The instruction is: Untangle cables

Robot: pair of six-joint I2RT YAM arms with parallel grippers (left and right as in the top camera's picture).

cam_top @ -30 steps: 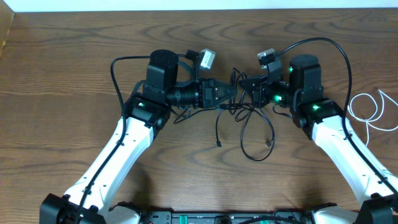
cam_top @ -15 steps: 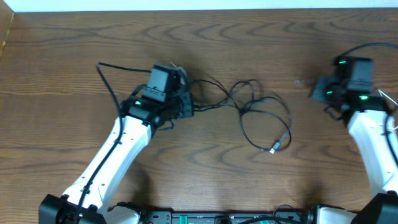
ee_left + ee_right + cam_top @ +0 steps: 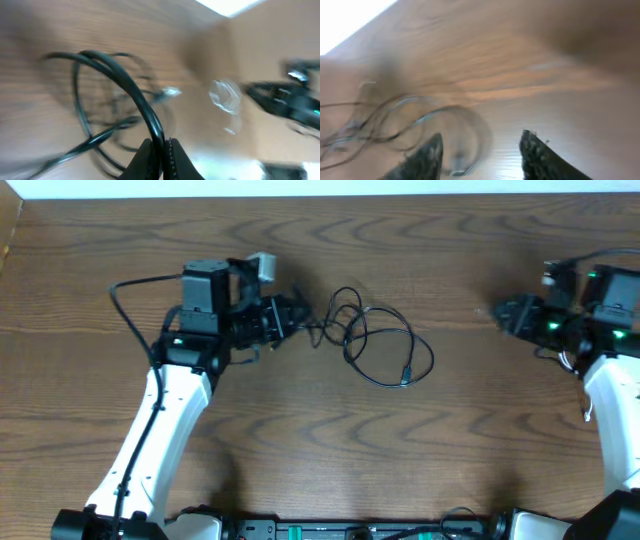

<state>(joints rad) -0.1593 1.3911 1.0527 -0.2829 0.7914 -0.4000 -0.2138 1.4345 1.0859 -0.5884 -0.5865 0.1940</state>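
A thin black cable lies in loose loops on the wooden table, its plug end at the lower right of the loops. My left gripper is shut on the cable's left end; in the left wrist view the black cable runs up from between the closed fingers. My right gripper is far right, apart from the loops, open and empty. In the right wrist view its fingers are spread, with blurred cable loops beyond. The white cable is hidden.
A thicker black wire arcs from the left arm's base side. The table's far edge runs along the top. Both wrist views are motion-blurred.
Both arms have pulled apart: the left gripper moved left dragging the black cable, the right gripper swung far right and let go. The cable loops slid left and drew tighter.
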